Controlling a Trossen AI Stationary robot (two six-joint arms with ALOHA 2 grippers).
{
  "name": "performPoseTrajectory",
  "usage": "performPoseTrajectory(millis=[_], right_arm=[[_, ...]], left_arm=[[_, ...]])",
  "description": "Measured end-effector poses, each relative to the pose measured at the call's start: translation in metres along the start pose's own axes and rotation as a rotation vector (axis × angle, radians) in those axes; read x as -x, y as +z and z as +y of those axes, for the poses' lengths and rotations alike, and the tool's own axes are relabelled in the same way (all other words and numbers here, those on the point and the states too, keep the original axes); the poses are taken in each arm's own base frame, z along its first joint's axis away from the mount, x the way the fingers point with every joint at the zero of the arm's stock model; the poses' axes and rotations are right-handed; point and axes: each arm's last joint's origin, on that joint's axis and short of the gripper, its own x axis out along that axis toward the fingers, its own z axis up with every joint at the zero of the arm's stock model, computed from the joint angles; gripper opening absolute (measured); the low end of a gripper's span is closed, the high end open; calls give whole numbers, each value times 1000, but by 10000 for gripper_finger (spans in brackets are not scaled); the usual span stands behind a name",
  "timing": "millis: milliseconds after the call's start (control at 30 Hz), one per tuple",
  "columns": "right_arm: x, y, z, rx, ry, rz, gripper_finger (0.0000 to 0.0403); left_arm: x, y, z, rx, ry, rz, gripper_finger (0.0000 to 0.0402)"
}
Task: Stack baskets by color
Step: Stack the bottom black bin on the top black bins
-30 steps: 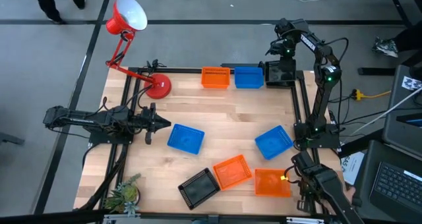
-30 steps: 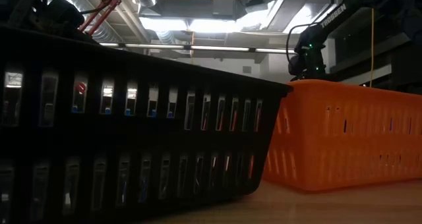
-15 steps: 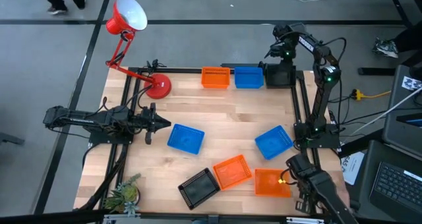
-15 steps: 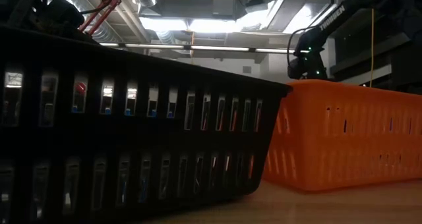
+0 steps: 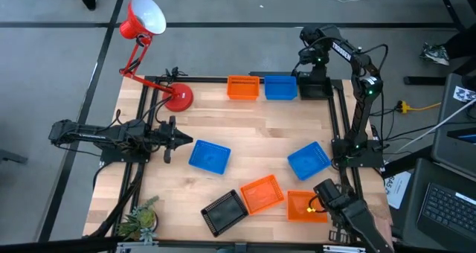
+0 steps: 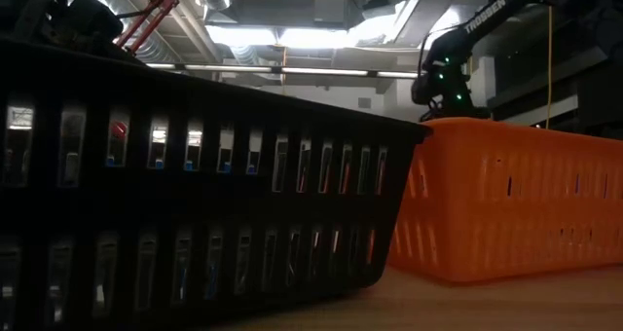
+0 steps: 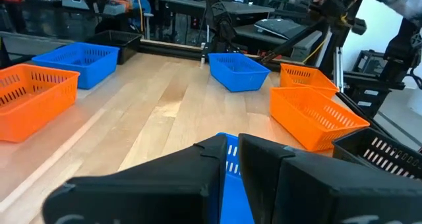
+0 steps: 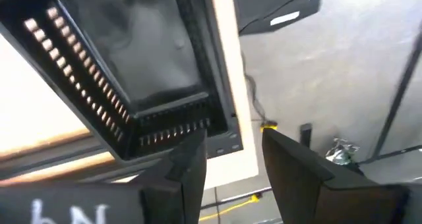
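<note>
Reading "TROSSEN" on the right arm in the low view. Sitting empty at the far edge: orange basket (image 5: 242,88), blue basket (image 5: 280,88), black basket (image 5: 315,85) side by side. Hovering over the black one, right gripper (image 8: 227,159), fingers parted, gripping nothing. Resting at the left edge, left gripper (image 5: 181,140), fingers nearly together, empty.

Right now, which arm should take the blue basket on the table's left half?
Left. The left pincer sits right beside that blue basket, pointing at it. The right pincer is over a black basket at the far corner, well away.
</note>
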Motion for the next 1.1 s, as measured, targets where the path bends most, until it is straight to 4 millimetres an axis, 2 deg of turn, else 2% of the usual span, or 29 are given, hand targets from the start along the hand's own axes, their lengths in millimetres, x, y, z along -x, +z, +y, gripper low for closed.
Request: performPoseTrajectory(millis=[167,300,467,567,667,833,1000,1100], right_arm=[[27,19,12,-24,16,-145,147],[55,40,30,-84,114,-324,147],[92,53,66,-135,408,-449,147],[110,57,92,-98,616,-508,147],[130,55,119,-36,759,-578,147],[160,52,167,100,803,-618,147],[179,35,222,158,834,-554,147],[185,16,251,232,797,-531,147]], left_arm=[[0,0,0,0,0,0,31],[0,0,0,0,0,0,31],[0,0,0,1,0,0,31],[0,0,0,2,0,0,31],[0,0,0,3,0,0,31],[0,0,0,7,-8,1,31],[0,0,0,7,-8,-2,31],[0,0,0,7,-8,-2,31]])
